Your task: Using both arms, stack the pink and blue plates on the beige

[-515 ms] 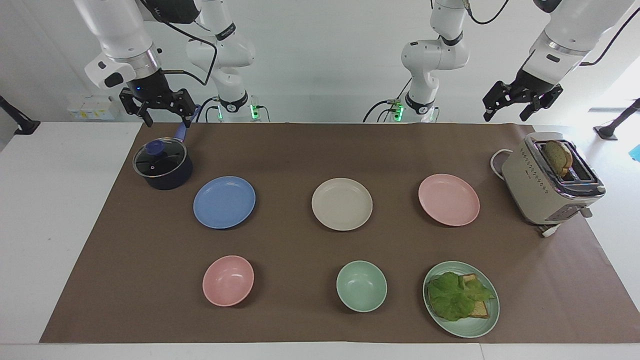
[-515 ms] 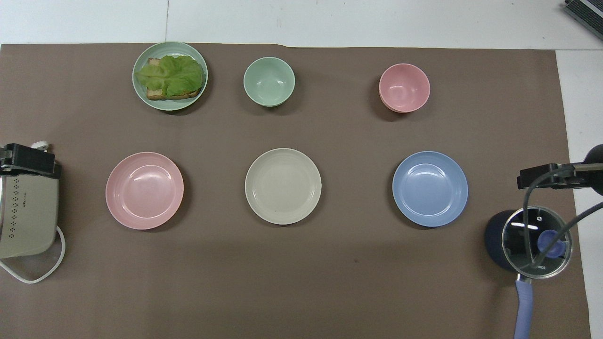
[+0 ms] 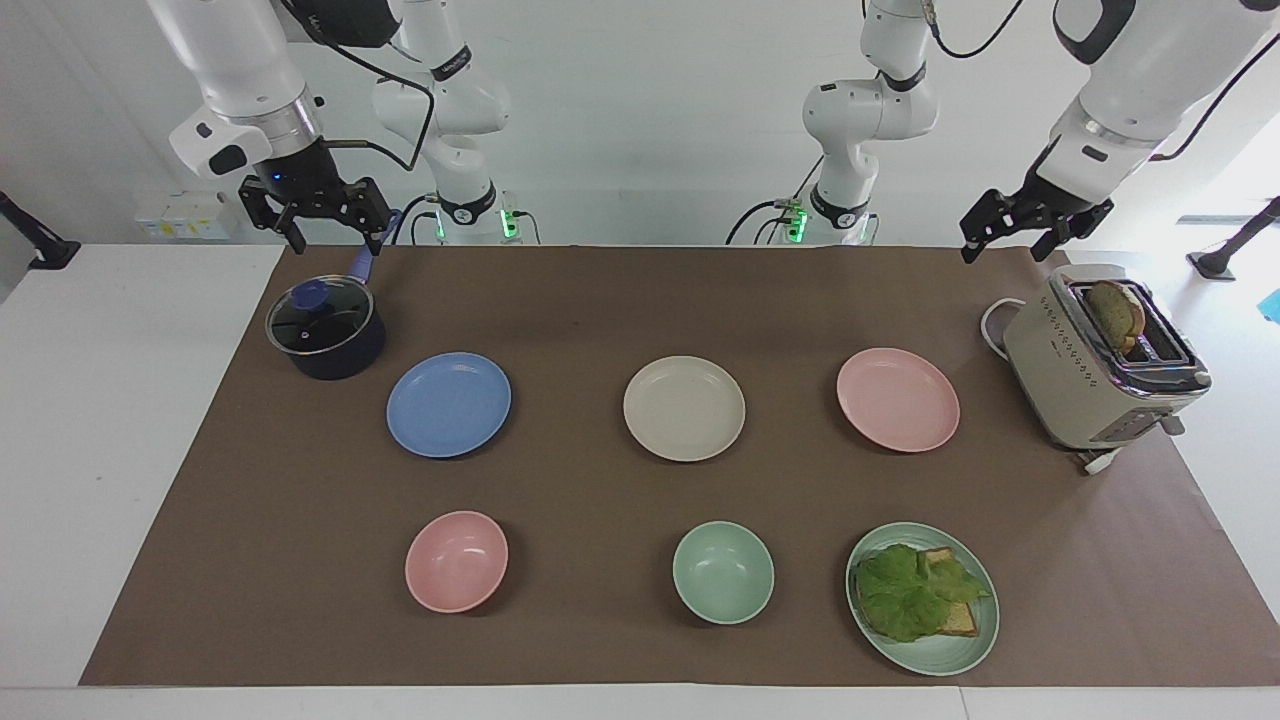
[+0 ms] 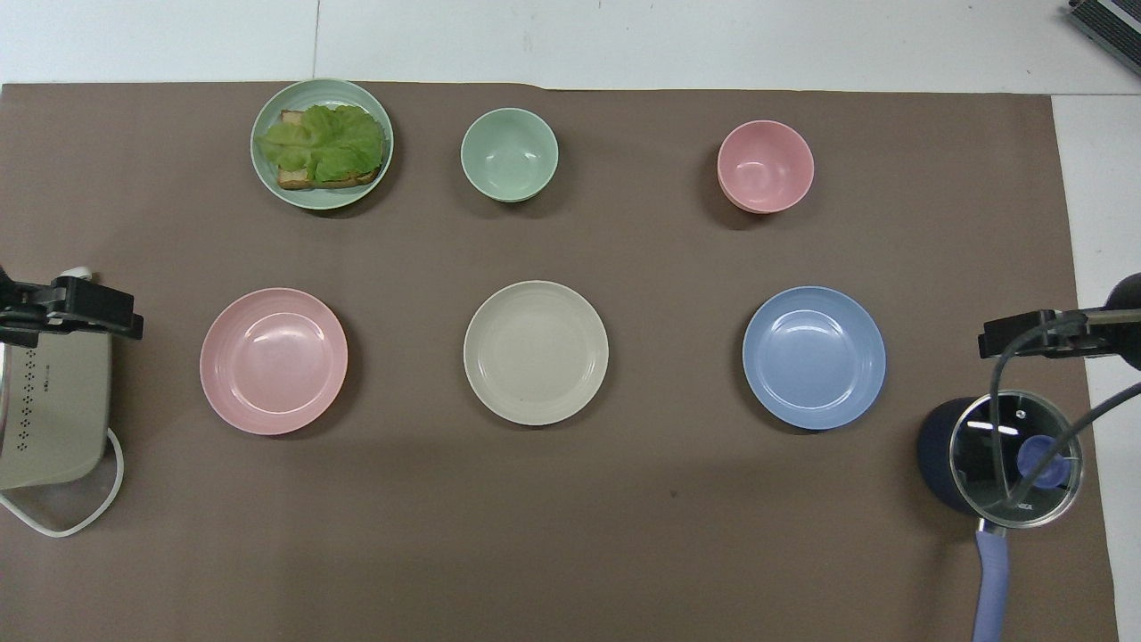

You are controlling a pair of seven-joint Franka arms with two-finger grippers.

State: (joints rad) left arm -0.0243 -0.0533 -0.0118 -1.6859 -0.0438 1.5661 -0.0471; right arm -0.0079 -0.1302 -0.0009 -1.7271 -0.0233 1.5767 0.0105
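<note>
- We see the toaster [image 4: 49,410] cut off by the overhead picture's edge, at the mat's left-arm end.
- The left gripper [image 4: 76,308] covers part of its top there.
- A cable crosses the pot [image 4: 998,459] lid.
- Lettuce [image 3: 910,590] hides most of the toast.

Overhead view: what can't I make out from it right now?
- Left gripper: cut off by the picture's edge over the toaster; only its black tip shows.
- Right gripper: seen edge-on, arm cut off.
- Pot: contents hidden under its glass lid's reflections.
- Toaster: partly cut off by the edge.
</note>
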